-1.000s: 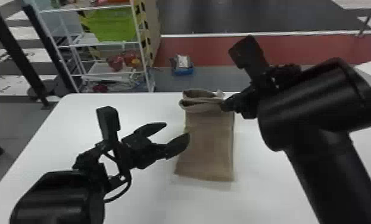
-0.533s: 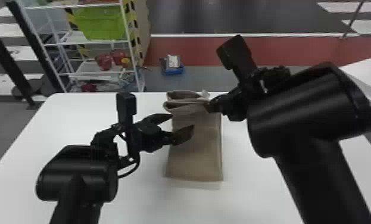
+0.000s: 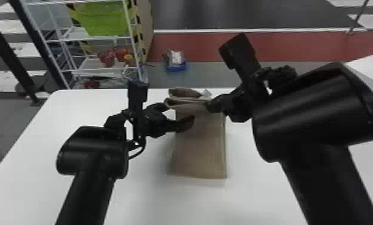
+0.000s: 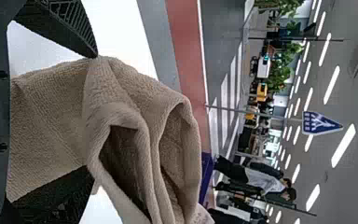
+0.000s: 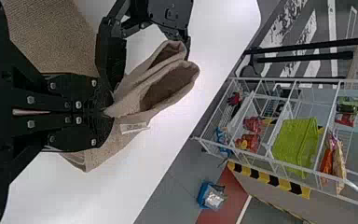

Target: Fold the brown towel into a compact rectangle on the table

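The brown towel [image 3: 200, 149] lies as a long strip on the white table, its far end gathered into raised, looped folds [image 4: 121, 102]. My right gripper [image 3: 211, 106] holds those folds at their right side; in the right wrist view the right gripper [image 5: 105, 111] is shut with the cloth pinched at its tips. At the left side of the folds is my left gripper [image 3: 176, 116], open, one finger by the folds and the other over the strip. Seen from the left wrist, the left gripper [image 4: 93, 112] has the towel between its parted fingers.
The white table [image 3: 134, 194] surrounds the towel. Beyond its far edge stand a white wire shelf [image 3: 95, 37] with a green basket [image 3: 104, 19] and a blue box [image 3: 176, 64] on the floor.
My left gripper has moved right and forward, from beside the towel to the folds at its far end. The right gripper keeps its hold on the cloth. The head view has shifted slightly.
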`<move>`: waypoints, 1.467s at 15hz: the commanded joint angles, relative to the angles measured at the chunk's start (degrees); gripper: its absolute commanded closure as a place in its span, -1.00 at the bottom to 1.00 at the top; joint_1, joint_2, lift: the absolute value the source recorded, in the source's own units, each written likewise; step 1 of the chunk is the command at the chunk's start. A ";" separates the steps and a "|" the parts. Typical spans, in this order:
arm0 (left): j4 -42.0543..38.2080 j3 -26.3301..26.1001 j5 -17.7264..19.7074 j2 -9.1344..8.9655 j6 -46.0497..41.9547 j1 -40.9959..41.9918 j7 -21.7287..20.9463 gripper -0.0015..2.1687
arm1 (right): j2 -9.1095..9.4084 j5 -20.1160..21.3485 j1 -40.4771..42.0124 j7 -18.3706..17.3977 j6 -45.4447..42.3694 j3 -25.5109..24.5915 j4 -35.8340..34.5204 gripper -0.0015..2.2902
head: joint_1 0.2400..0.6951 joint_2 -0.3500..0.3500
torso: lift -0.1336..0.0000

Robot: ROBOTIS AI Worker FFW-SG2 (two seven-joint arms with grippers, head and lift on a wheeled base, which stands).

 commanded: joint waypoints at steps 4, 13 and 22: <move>4.59 -0.44 -3.28 -0.15 -3.99 -1.58 1.51 -0.97 | 0.14 -0.06 0.43 0.00 0.54 0.57 -1.10 0.13 | 1.00 0.19 | -1.00; 10.04 -0.88 -7.77 -0.15 -8.91 -3.60 3.98 -0.97 | 0.14 0.29 1.57 0.53 1.07 0.74 -3.48 0.13 | 1.00 0.22 | -1.00; 11.62 0.44 -7.68 -0.15 -10.31 -4.22 3.89 -0.97 | 0.14 0.38 2.10 1.05 1.07 -0.58 -5.59 0.13 | 1.00 0.25 | -1.00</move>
